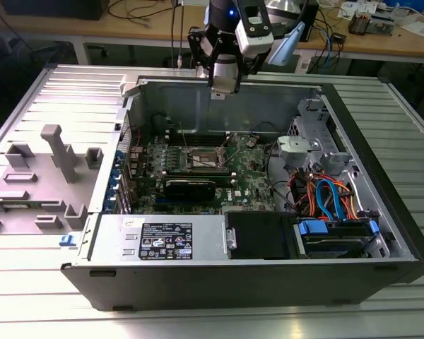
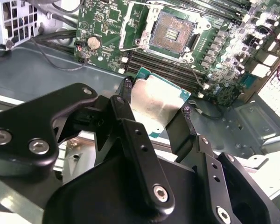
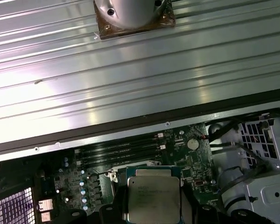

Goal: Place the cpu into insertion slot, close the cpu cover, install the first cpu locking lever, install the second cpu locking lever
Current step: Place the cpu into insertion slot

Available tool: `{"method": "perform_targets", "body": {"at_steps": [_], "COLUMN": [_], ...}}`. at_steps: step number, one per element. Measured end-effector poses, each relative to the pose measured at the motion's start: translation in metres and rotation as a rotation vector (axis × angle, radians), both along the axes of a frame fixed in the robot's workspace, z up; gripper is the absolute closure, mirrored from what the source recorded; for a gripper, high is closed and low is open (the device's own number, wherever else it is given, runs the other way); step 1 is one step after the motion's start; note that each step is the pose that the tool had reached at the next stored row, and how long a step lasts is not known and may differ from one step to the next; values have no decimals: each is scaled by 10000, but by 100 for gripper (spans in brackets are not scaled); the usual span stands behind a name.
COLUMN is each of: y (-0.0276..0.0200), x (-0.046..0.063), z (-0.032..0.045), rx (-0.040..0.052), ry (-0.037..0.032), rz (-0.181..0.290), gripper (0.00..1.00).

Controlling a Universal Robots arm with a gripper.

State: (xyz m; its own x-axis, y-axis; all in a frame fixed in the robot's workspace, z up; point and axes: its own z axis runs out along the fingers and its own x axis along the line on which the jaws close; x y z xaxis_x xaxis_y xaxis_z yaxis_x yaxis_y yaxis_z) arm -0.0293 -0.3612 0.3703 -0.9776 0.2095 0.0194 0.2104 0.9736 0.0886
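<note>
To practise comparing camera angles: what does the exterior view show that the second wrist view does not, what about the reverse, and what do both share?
Exterior view: the whole open black computer case, the grey plastic fixture tray at the exterior view's left, and blue and orange cables. Second wrist view: the flat square silver-topped cpu, held by the black gripper. Both: the green motherboard and the square grey-rimmed insertion slot, uncovered.

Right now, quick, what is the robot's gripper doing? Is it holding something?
Gripper: part open, holding the cpu by its edges.
</note>
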Motion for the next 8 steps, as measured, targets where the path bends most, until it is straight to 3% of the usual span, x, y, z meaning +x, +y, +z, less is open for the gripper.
{"method": "perform_targets", "body": {"at_steps": [8], "y": [-5], "x": [-1], "z": [-2], "rx": [5], "ry": [-3], "rz": [-66], "gripper": [45]}}
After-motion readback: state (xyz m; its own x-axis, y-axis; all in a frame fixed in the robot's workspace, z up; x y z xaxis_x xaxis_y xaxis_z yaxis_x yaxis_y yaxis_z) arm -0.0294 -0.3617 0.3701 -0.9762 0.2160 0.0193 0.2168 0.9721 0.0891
